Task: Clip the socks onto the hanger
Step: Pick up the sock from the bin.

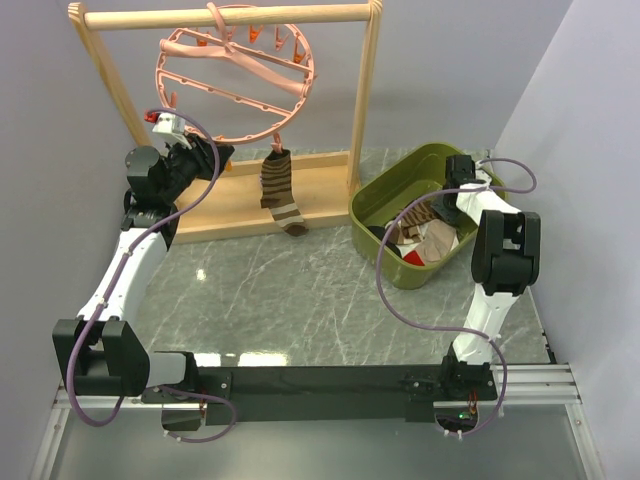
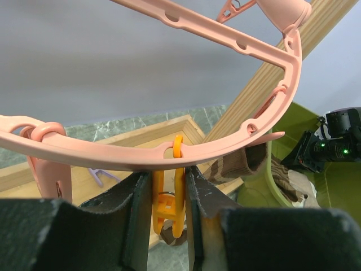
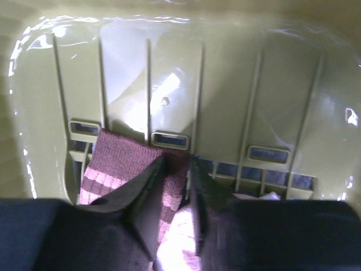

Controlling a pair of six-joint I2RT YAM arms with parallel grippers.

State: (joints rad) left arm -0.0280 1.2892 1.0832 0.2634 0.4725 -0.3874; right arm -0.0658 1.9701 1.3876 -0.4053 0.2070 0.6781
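Your left gripper [image 2: 168, 176] pinches an orange clip [image 2: 169, 210] under the rim of the hanger [image 2: 113, 159]. Your right gripper [image 3: 176, 165], inside the green basket [image 3: 225, 84], squeezes one brown striped sock [image 3: 115, 161]. A second sock [image 1: 281, 195] hangs clipped on the hanger.

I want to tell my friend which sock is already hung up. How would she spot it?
Look to the light wooden rack at the back of the table; a salmon-pink ring hanger hangs from its top bar. From the ring's lower rim dangles one brown sock with cream stripes. It is the only sock hanging; the other socks lie heaped in the olive-green bin to the right.
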